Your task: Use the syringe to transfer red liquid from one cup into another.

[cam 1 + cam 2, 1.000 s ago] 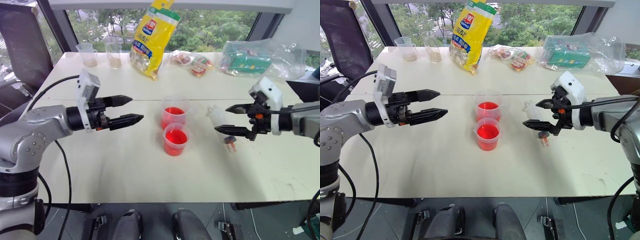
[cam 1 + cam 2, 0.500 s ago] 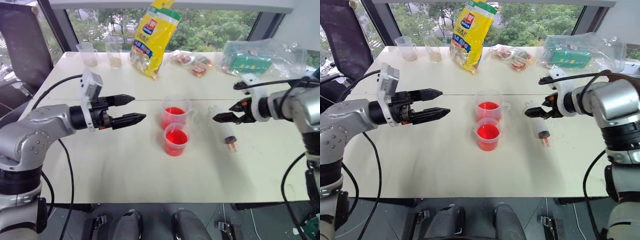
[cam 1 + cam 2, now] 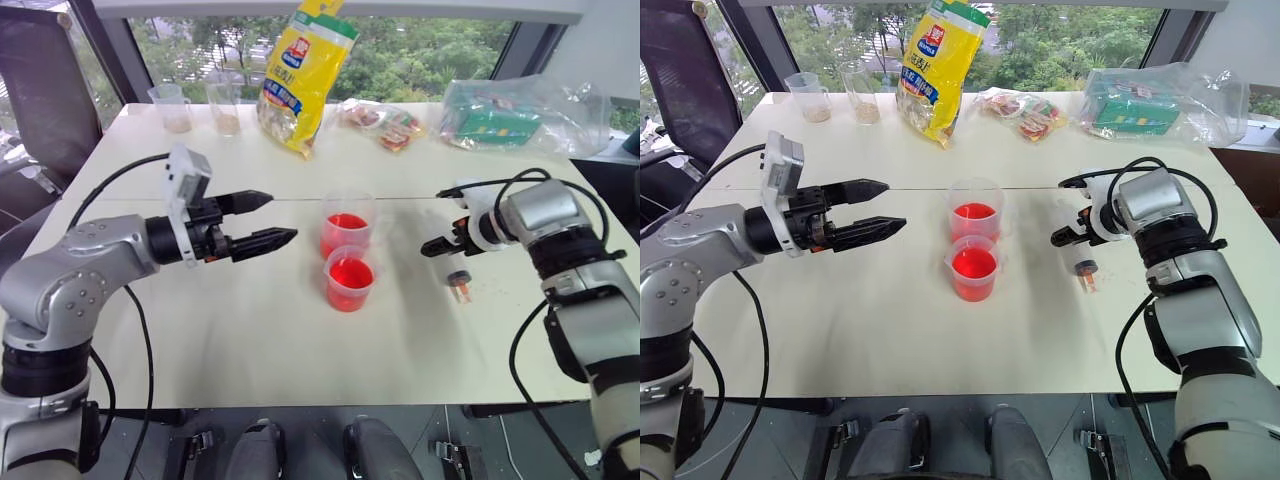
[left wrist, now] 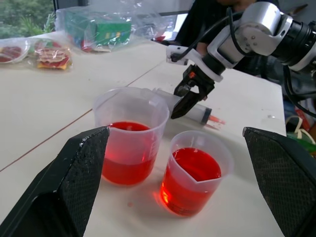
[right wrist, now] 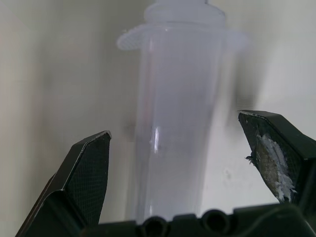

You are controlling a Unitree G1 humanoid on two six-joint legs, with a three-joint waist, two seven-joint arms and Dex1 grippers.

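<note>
Two cups of red liquid point(image 4: 188, 170) stand touching in the middle of our worktop point(image 3: 250, 340), the taller cup point(image 3: 347, 226) behind and the shorter cup point(image 3: 351, 278) in front, close enough that a short carry should take liquid from one to the other. Just to their right the syringe point(image 3: 1081, 262) lies flat on the worktop, its orange-red tip pointing toward us and its plunger end away, free of any grip.

Our right claw point(image 3: 440, 245) hangs tilted downward over the far half of the barrel; we judge this is the approach for picking it up. Seen from the right wrist, its fingers point(image 5: 86, 173) stand wide on either side of the clear barrel with gaps to both, so it straddles the syringe without touching or holding it. Closing should be steady, since the round barrel could roll on the smooth top.

Our left claw point(image 3: 265, 221) hovers level to the left of the cups, well apart from them, pointing their way. It is spread wide and holds nothing; we take it to be waiting, perhaps to steady a cup later.
</note>
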